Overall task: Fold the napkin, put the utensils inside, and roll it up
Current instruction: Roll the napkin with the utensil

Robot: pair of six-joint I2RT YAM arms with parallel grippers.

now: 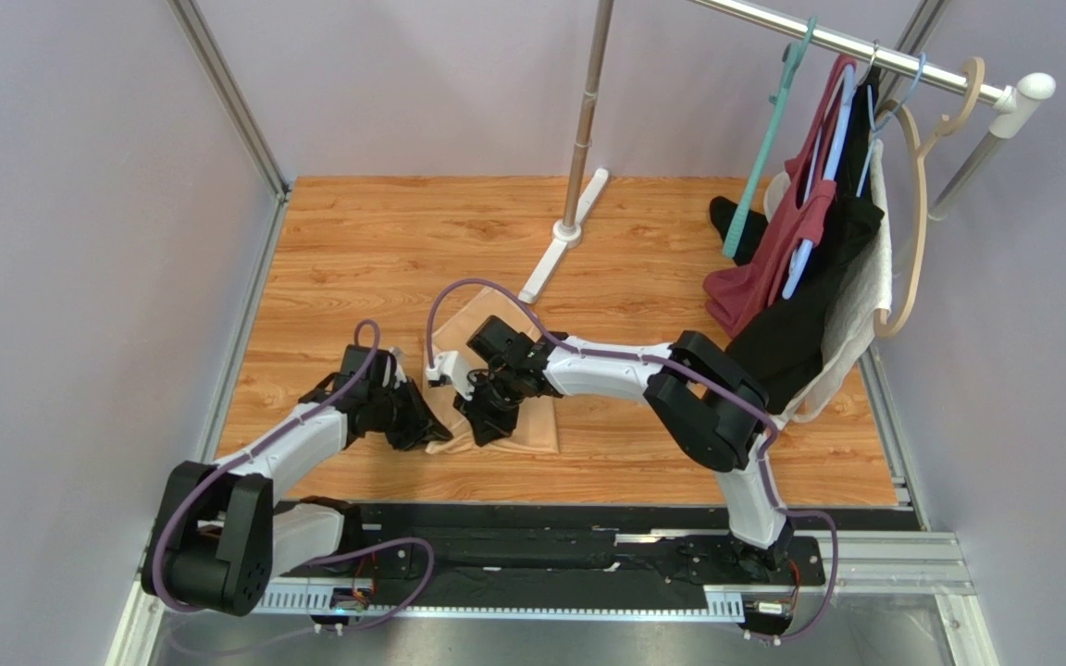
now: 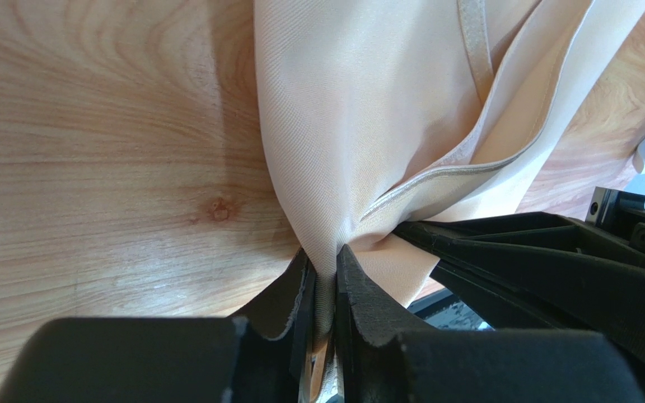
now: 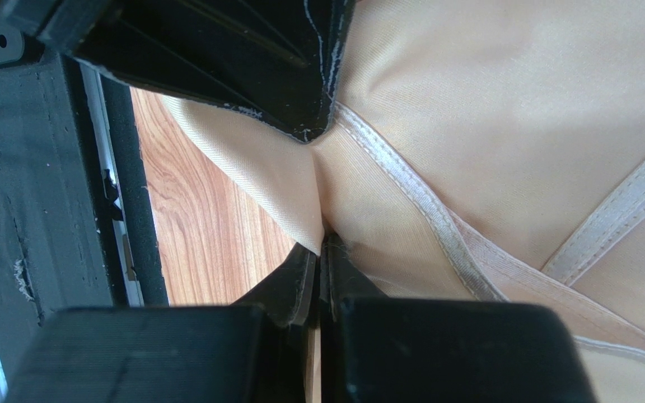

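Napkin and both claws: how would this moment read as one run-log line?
left gripper: shut on napkin | right gripper: shut on napkin, close beside left | napkin: layers overlapping, lying on wooden table

My left arm (image 1: 305, 433) and right arm (image 1: 605, 369): white link shells, chunky black joints, purple cables (image 1: 458, 289) looping off each, matte black wedge fingers (image 2: 366, 294) scuffed whitish at the edges.

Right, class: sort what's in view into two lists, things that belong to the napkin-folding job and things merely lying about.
Job:
- napkin
- left gripper and right gripper, both pinching it

Lying about:
- metal pole
- white foot
- dark red garment
- black garment
- teal hanger
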